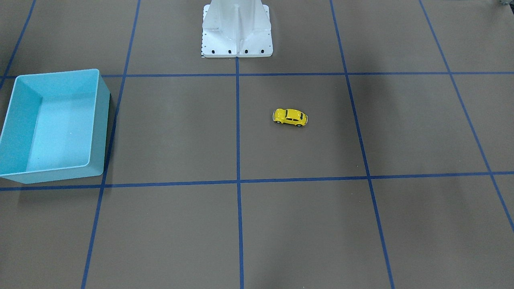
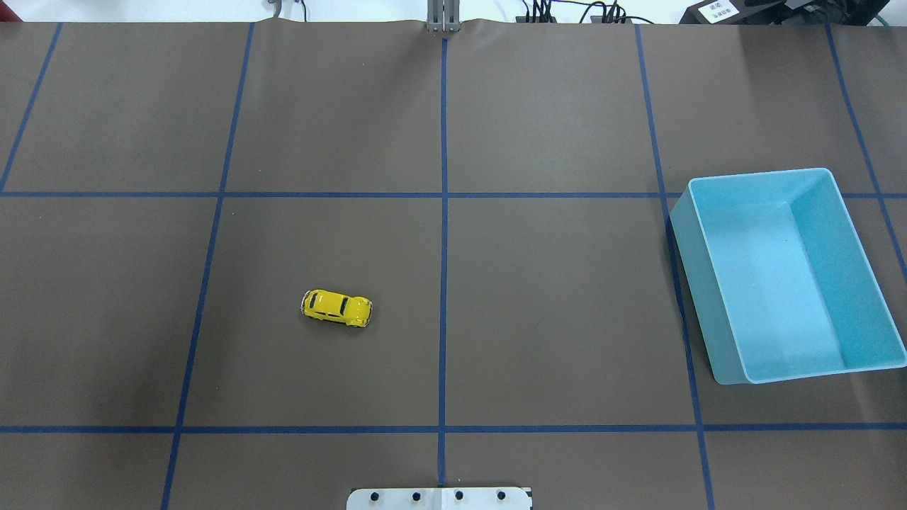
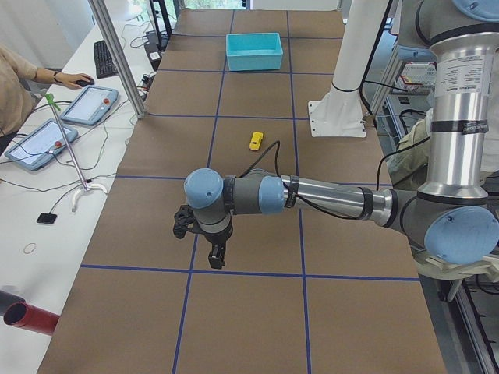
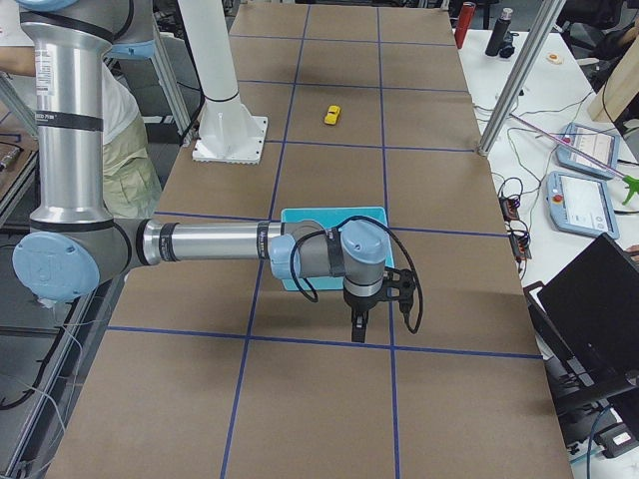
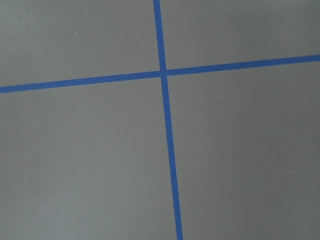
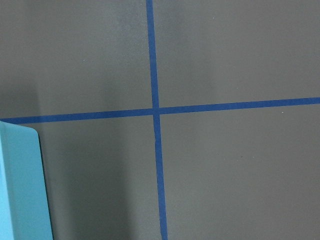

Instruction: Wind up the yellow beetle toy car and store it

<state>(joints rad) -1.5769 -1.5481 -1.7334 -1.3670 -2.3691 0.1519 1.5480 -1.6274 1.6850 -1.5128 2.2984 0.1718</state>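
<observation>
A light blue bin [image 2: 698, 297] is being shown at the robot's right on the table [image 2: 553, 304], with only its bare floor seen inside. The rounded yellow car [image 2: 336, 308], with dark windows and black wheels, is being left on its wheels left of centre, well apart from the bin. The spread of the left gripper [image 3: 216, 259] and right gripper [image 4: 357, 327] cannot be told.
</observation>
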